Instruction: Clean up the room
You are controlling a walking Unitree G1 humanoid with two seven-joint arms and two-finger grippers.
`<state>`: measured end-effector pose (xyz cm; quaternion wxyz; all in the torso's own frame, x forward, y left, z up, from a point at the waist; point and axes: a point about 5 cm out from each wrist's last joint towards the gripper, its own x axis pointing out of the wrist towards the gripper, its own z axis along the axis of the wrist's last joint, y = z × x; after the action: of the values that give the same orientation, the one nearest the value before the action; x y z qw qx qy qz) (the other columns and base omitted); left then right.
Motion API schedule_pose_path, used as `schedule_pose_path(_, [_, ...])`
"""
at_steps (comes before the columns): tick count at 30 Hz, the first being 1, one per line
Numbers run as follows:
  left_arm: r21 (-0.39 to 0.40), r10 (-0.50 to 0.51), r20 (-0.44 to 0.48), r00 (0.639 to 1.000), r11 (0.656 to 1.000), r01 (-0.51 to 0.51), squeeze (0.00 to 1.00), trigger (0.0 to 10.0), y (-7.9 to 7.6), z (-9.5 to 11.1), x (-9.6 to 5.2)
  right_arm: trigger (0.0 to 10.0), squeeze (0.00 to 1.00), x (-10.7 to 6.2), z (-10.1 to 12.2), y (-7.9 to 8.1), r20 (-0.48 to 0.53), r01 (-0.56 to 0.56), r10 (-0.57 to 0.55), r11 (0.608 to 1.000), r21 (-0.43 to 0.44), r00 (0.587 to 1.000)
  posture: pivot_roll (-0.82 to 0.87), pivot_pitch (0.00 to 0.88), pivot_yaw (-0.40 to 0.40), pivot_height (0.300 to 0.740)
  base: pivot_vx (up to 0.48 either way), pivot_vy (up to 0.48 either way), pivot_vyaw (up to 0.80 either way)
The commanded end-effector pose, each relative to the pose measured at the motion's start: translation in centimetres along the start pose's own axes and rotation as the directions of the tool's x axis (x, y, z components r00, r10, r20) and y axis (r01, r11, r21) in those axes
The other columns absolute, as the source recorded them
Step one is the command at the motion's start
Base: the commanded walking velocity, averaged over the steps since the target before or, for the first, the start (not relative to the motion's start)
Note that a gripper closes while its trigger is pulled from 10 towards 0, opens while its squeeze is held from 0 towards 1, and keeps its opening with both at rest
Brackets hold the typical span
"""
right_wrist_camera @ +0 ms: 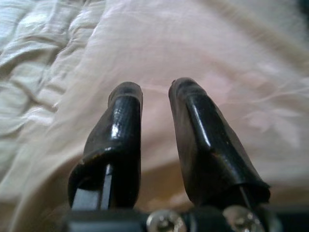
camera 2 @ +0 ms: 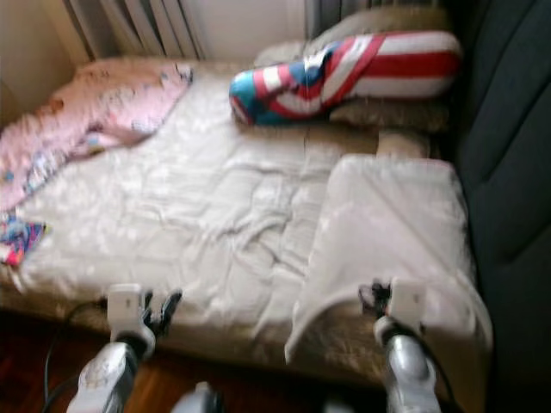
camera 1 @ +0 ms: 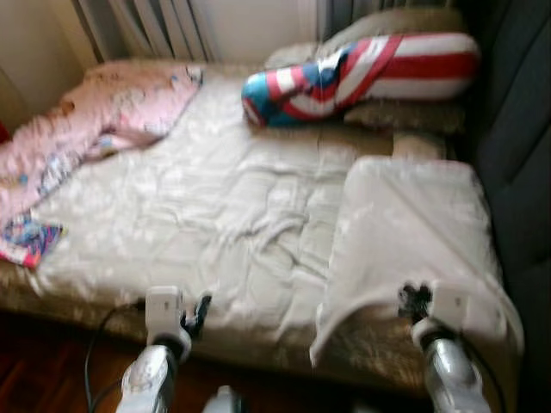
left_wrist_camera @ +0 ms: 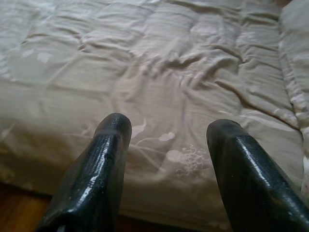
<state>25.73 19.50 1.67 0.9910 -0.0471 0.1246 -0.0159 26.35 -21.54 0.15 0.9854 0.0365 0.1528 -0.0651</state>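
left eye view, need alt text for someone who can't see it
A bed with a rumpled white quilt, a separate pale cloth lying on its right side. The left gripper and right gripper hover at the near edge; a striped pillow and pink blanket lie behind.

We note soft daylight from the curtains [camera 1: 164, 26] at the far end; both head views are blurred throughout; the floor [camera 1: 43, 370] lies in shadow; the wrist views are sharper, with glare on the black fingers [left_wrist_camera: 104, 159].
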Motion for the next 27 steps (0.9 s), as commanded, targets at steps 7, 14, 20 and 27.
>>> schedule_pose_path(7, [0.011,0.041,-0.110,0.993,0.999,-0.040,0.00,10.0,1.2,-2.3,-0.4,10.0,0.00,-0.6,-2.8,0.7,-0.140,-0.009,0.012,1.000,0.023,0.990,-0.06,0.047,0.035,0.740,0.000,0.000,0.00])
schedule_pose_path(14, [-0.001,0.118,-0.289,0.950,0.992,-0.124,0.00,10.0,2.7,-5.6,-1.6,10.0,0.00,-2.5,-6.5,0.2,-0.335,0.006,-0.006,1.000,-0.001,0.942,-0.06,0.032,0.031,0.740,0.000,0.000,0.00])
schedule_pose_path(20, [0.042,0.152,-0.424,0.893,0.988,-0.148,0.00,10.0,3.5,-8.0,-3.1,10.0,0.00,-3.4,-7.8,-0.4,-0.394,0.047,-0.044,0.999,-0.002,0.918,-0.06,0.018,0.029,0.740,0.000,0.000,0.00])
schedule_pose_path(27, [0.051,0.117,-0.507,0.854,0.993,-0.106,0.00,10.0,2.6,-9.4,-3.7,10.0,0.00,-4.0,-8.7,-0.2,-0.442,0.046,-0.046,0.999,-0.011,0.896,-0.07,0.022,0.026,0.740,0.000,0.000,0.00])
